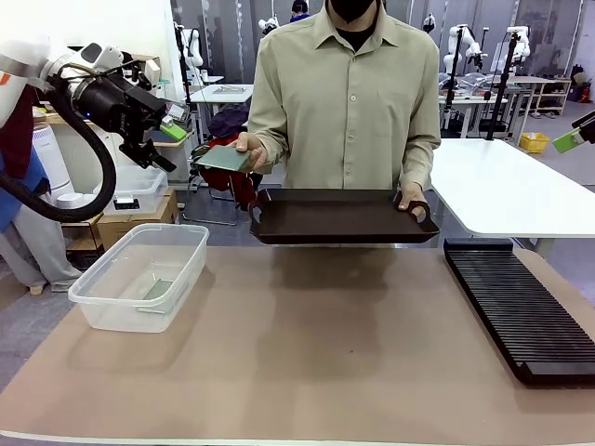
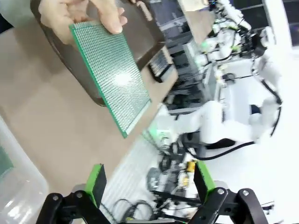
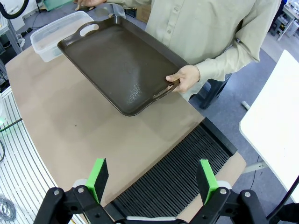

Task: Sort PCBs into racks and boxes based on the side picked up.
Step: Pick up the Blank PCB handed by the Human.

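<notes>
The left gripper (image 2: 149, 183) hung with its jaws spread wide and nothing between them, raised off the left end of the tray (image 1: 339, 221), beyond that end's handle. Just ahead of its green pads (image 2: 96, 183), a person's hand (image 2: 77, 14) held out one PCB (image 2: 114, 77), tilted, with its dotted face toward the pincer. The person's fingers covered the board's upper corner, and the tray's dark rim lay behind the board. The person's other hand (image 1: 412, 199) gripped the tray's right handle and held the tray level in the air. The right gripper (image 3: 152, 181) was likewise released and empty, high above the near right side of the tray. Beneath it, to the near right of the tray, lay the black slotted rack (image 3: 175, 179). To the near left of the tray stood the clear tub (image 1: 100, 299), with the second PCB (image 1: 160, 290) lying flat on its bottom.
</notes>
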Available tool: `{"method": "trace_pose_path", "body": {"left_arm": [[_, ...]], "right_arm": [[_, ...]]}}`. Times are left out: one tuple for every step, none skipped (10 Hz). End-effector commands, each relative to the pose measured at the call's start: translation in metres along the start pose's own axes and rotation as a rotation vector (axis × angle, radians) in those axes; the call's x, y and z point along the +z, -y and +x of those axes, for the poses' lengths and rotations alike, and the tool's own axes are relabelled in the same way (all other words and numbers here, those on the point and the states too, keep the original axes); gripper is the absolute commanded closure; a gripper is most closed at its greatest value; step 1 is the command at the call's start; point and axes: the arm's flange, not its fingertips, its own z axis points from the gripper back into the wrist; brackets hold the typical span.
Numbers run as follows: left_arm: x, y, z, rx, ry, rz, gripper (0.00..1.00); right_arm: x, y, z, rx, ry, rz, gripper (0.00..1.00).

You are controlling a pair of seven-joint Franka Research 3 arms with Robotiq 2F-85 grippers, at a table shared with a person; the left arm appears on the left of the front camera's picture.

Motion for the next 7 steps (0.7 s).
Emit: {"method": "trace_pose_path", "body": {"left_arm": [[0.015,-0.005,0.008,0.113,0.061,-0.17,0.0],[0.018,-0.01,0.008,0.151,0.075,-0.229,0.0],[0.021,-0.018,0.011,0.194,0.084,-0.252,0.0],[0.023,-0.026,0.013,0.235,0.083,-0.279,0.0],[0.023,-0.032,0.015,0.273,0.09,-0.307,0.0],[0.024,-0.038,0.015,0.305,0.105,-0.328,0.0],[0.026,-0.044,0.017,0.328,0.115,-0.359,0.0]], "right_arm": [[-0.001,-0.001,0.0,0.001,0.005,0.013,0.0],[-0.001,-0.001,0.0,0.001,0.005,0.013,0.0],[-0.001,-0.001,0.0,0.001,0.005,0.013,0.0],[-0.001,-0.001,0.0,0.001,0.005,0.013,0.0],[-0.001,-0.001,0.0,0.001,0.005,0.013,0.0],[-0.001,-0.001,0.0,0.001,0.005,0.013,0.0],[-0.001,-0.001,0.0,0.001,0.005,0.013,0.0]]}}
